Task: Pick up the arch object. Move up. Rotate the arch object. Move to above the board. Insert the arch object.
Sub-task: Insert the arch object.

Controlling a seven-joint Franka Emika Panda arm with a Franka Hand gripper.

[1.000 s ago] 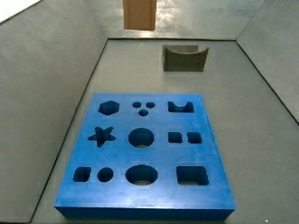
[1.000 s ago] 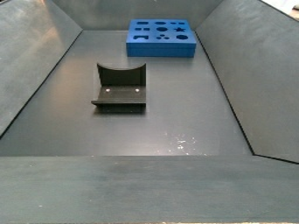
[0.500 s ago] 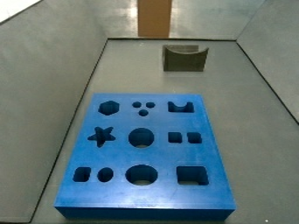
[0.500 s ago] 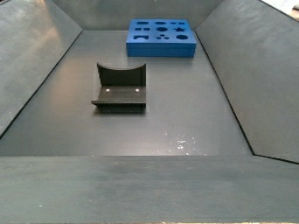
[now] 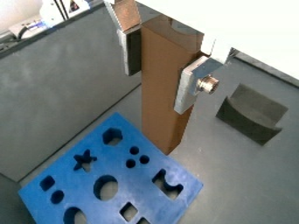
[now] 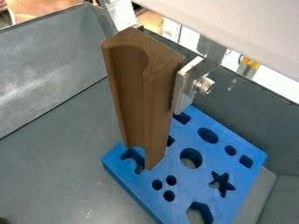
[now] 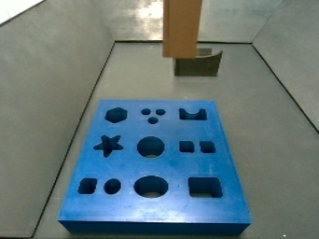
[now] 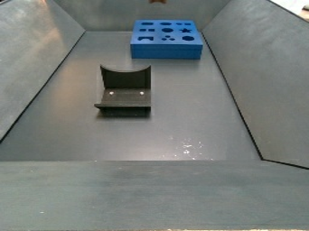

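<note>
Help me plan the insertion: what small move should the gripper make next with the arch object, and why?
Probably shift sideways toward the arch-shaped hole, not lower yet. The gripper holds the arch object upright over the board, but in both wrist views its lower end hangs above the board's edge.

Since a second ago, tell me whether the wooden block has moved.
Yes. In a side view the wooden block, held by the gripper, has come lower, toward the grey block.

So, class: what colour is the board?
Bright blue board, clearest in a side view.
</note>
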